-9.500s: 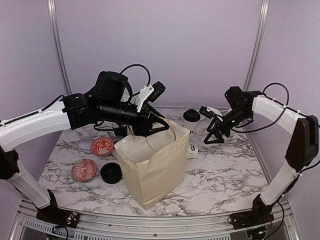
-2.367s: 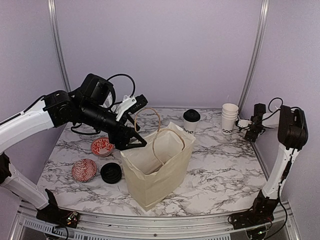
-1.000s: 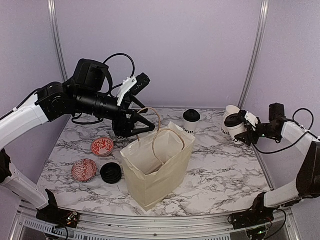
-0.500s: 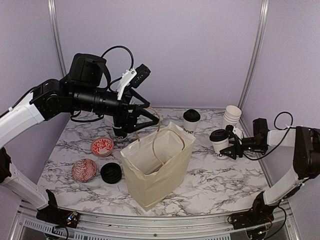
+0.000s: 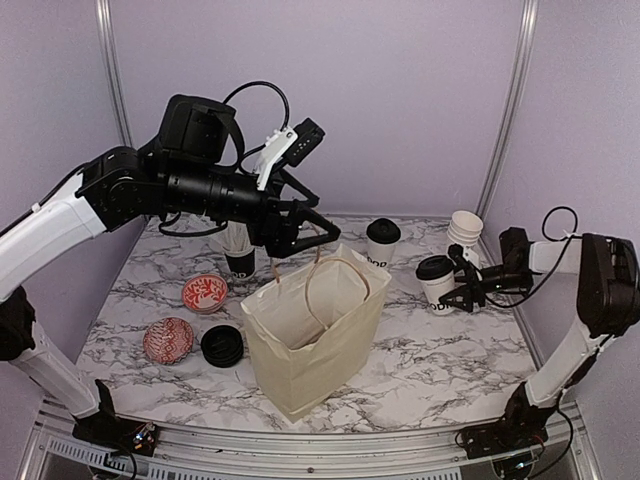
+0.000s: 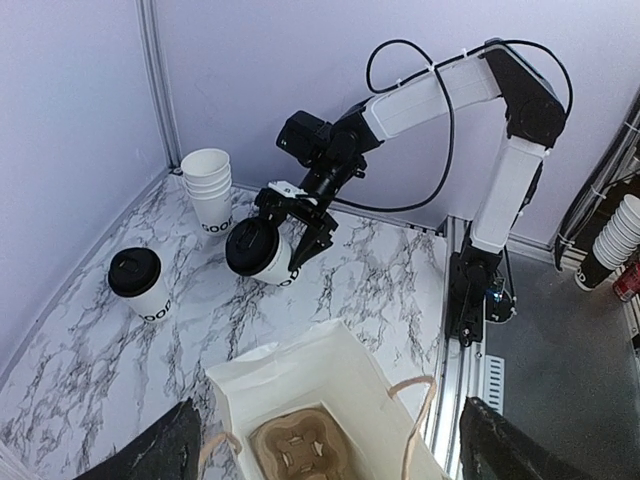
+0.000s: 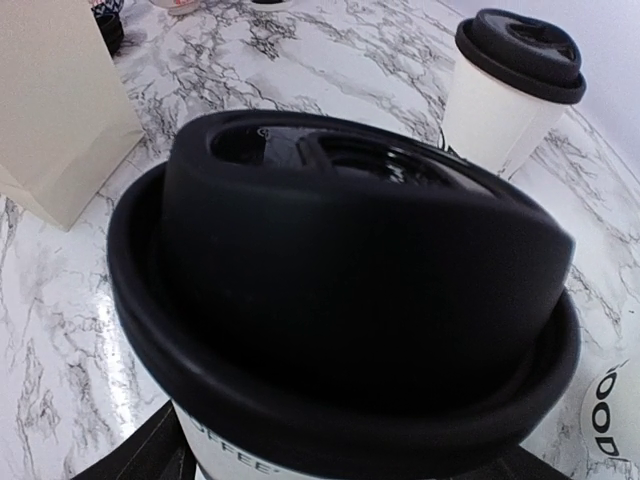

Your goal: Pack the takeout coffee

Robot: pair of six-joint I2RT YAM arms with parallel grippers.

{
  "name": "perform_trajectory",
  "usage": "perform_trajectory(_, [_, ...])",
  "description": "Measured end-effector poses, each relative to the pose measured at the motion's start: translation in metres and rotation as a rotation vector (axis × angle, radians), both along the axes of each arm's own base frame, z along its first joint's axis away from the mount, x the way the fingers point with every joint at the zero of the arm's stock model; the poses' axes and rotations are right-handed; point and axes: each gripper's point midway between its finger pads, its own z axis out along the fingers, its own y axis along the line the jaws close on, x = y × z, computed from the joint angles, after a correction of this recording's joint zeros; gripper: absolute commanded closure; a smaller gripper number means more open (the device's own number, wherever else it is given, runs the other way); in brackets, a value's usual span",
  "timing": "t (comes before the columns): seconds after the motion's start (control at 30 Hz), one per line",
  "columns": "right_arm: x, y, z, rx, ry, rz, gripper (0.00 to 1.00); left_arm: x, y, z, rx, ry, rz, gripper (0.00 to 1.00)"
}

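Note:
My right gripper (image 5: 452, 287) is shut on a takeout coffee (image 5: 436, 279), a white cup with a black lid, and holds it low over the marble at the right. That lid (image 7: 350, 270) fills the right wrist view. A second lidded coffee (image 5: 382, 241) stands behind the open paper bag (image 5: 310, 330). My left gripper (image 5: 303, 232) hangs open just above the bag's back rim, by a rope handle (image 5: 318, 262). The left wrist view looks down into the bag (image 6: 330, 380) at a cardboard cup carrier (image 6: 300, 450) on its bottom, and shows the held cup (image 6: 258, 250) slightly tilted.
A stack of lidless white cups (image 5: 463, 229) stands at the back right. Two red-patterned bowls (image 5: 205, 293) (image 5: 167, 340) and a loose black lid (image 5: 222, 345) lie left of the bag. A black cup of white sticks (image 5: 238, 252) sits under the left arm.
The right gripper carried the lidded cup from beside the cup stack down and left, then held still. The left gripper rose, over the bag's back rim.

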Motion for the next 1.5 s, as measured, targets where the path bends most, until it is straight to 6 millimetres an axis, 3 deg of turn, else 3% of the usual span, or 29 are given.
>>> perform_trajectory(0.1, [-0.012, 0.004, 0.02, 0.015, -0.025, 0.025, 0.24, 0.002, -0.03, 0.023, -0.037, -0.034, -0.034, 0.06])
perform_trajectory(0.27, [-0.033, 0.011, 0.082, 0.016, -0.197, 0.054, 0.23, 0.008, -0.079, 0.041, -0.075, -0.076, -0.086, 0.02])
perform_trajectory(0.43, [-0.057, 0.021, 0.119, 0.021, -0.283, 0.097, 0.23, 0.02, -0.121, 0.009, -0.033, -0.061, -0.102, 0.01])
perform_trajectory(0.6, [-0.072, 0.033, 0.126, 0.032, -0.255, 0.153, 0.23, 0.027, -0.148, -0.044, 0.056, -0.033, -0.108, 0.01])
perform_trajectory(0.73, [-0.085, 0.047, 0.131, 0.031, -0.231, 0.213, 0.23, 0.026, -0.158, -0.066, 0.091, -0.027, -0.117, 0.01])
perform_trajectory(1.0, [-0.116, 0.077, 0.141, 0.0, -0.219, 0.347, 0.23, 0.023, -0.167, -0.07, 0.094, -0.083, -0.141, 0.01])
perform_trajectory(1.17, [-0.124, 0.08, 0.139, -0.016, -0.197, 0.365, 0.23, 0.025, -0.172, -0.083, 0.125, -0.108, -0.133, 0.04])
perform_trajectory(1.5, [-0.13, 0.081, 0.149, -0.042, -0.203, 0.384, 0.22, 0.022, -0.174, -0.085, 0.128, -0.119, -0.157, 0.13])
